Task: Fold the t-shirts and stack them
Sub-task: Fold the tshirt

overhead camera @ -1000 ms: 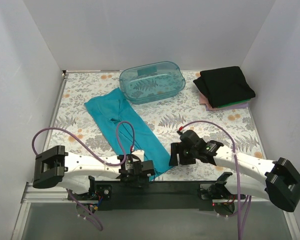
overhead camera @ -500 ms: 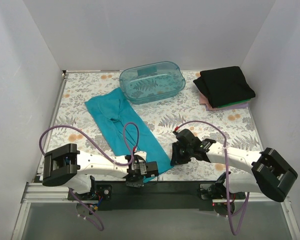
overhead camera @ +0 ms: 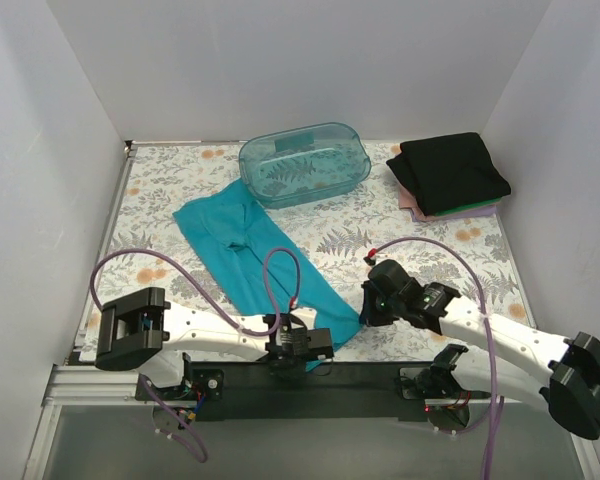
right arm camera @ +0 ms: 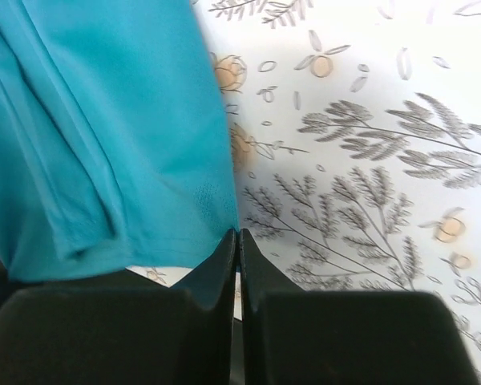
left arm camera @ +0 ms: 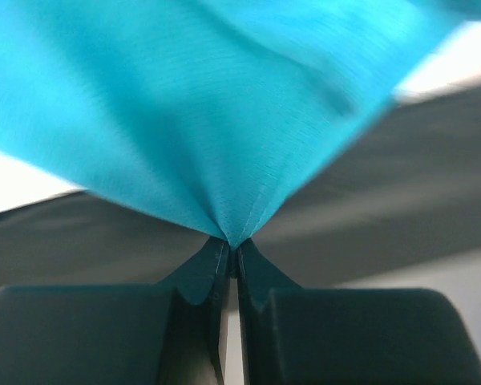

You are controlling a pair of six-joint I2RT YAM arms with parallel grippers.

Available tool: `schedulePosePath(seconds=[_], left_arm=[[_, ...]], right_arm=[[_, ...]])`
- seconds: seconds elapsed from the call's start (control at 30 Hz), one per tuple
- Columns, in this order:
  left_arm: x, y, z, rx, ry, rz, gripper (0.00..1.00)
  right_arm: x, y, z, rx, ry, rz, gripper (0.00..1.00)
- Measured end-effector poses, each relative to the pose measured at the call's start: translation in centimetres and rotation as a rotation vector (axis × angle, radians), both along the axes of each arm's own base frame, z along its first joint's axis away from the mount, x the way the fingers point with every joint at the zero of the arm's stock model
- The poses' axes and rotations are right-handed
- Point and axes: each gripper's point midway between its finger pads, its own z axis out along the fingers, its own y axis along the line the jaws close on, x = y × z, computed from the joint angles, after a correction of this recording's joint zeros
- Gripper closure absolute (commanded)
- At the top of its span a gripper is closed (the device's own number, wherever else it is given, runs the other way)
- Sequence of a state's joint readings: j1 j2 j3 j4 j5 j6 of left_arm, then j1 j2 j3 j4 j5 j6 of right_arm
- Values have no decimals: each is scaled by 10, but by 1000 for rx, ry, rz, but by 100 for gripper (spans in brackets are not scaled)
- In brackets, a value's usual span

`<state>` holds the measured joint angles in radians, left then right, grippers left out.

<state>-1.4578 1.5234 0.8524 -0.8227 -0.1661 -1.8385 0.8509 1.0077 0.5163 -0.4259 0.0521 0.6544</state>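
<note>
A teal-blue t-shirt (overhead camera: 245,250) lies spread diagonally on the floral table (overhead camera: 430,260), from the back left to the near middle. My left gripper (overhead camera: 308,352) is at the near edge, shut on the shirt's hem; in the left wrist view the cloth (left arm camera: 208,120) fans out from the closed tips (left arm camera: 232,247). My right gripper (overhead camera: 368,312) is shut on the shirt's near right corner, and the cloth (right arm camera: 104,120) meets its closed tips (right arm camera: 239,234). At the back right lies a stack of folded t-shirts: black (overhead camera: 455,170) on top, pinkish (overhead camera: 412,208) and green (overhead camera: 480,210) edges showing under it.
A translucent teal plastic tub (overhead camera: 305,163) stands upright at the back middle, just beyond the shirt's far end. White walls close the table on the left, back and right. A black rail (overhead camera: 360,380) runs along the near edge.
Both grippers have shut on the teal shirt's near hem. The shirt's near end has been drawn to the right, and the right gripper has shifted right with it.
</note>
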Motion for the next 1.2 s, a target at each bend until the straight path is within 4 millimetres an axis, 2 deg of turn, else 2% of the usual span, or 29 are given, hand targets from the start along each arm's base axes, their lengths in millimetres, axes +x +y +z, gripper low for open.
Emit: schedulePosePath(seconds=[0.13,0.2,0.3,0.4,0.53,0.67,0.77,0.93,1.1,1.2], left_arm=[[-11,-56,20,-143,21,-74,100],[-15,-73,27,-190,27,-97,100],[-18,-84,34,-234,35,-121,100],[-18,-84,35,-240,35,-120,100],[-15,-80,38,-236,19,-95,100],[-2,-69,45,-223,-14,-24,100],[20,-52,50,-215,-30,72,100],[66,-12,53,-199,-64,272,100],[87,7,71,-230,-94,370,100],[102,21,72,-221,-111,439,100]], right_arm=[[-1,-19,7,-39,-35,-35,95],[-2,-27,8,-58,-44,-47,95],[-3,-34,9,-80,-48,-52,96],[-1,-35,12,-102,-49,-43,98],[11,-24,27,-113,-61,-24,99],[29,-5,44,-116,-81,3,99],[47,14,54,-122,-93,27,99],[83,52,68,-125,-123,64,99],[122,96,80,-101,-163,100,99],[141,117,83,-89,-183,117,99]])
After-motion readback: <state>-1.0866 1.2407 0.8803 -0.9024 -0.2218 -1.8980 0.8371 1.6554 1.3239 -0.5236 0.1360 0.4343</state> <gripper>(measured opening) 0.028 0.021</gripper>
